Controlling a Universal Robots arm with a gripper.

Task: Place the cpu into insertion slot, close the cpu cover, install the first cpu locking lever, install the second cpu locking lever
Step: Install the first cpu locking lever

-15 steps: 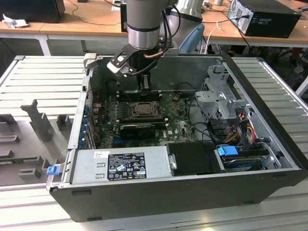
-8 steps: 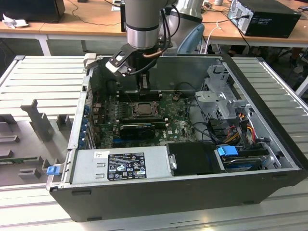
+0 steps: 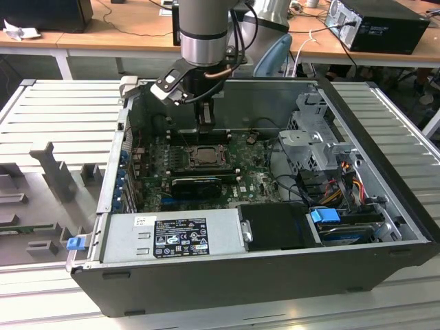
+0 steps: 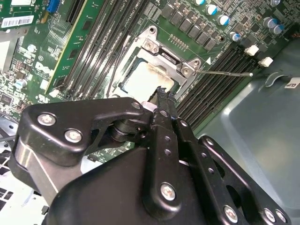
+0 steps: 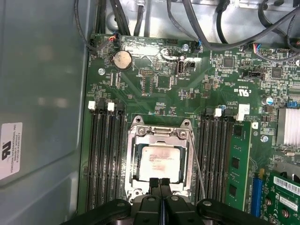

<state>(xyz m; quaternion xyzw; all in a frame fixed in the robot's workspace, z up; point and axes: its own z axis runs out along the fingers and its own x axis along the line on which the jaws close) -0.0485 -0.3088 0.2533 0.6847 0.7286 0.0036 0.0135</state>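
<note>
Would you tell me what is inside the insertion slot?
The cpu lies in the insertion slot, pale face up. The jaws cover one edge; the slot's floor beneath is hidden.

A ribbed silver aluminium worktop (image 3: 55, 110) spreads wide. Grey moulded blocks (image 3: 58, 172) stand on it at the exterior view's left. Behind run pale wooden desks (image 3: 124, 31), one bearing a black computer case (image 3: 385, 24).

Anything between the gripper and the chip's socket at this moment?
Nothing visible. The shut gripper hangs right at the edge of the socket. The chip already lies inside, framed by the metal cover. A thin wire lever runs beside the socket, not across the path.
</note>
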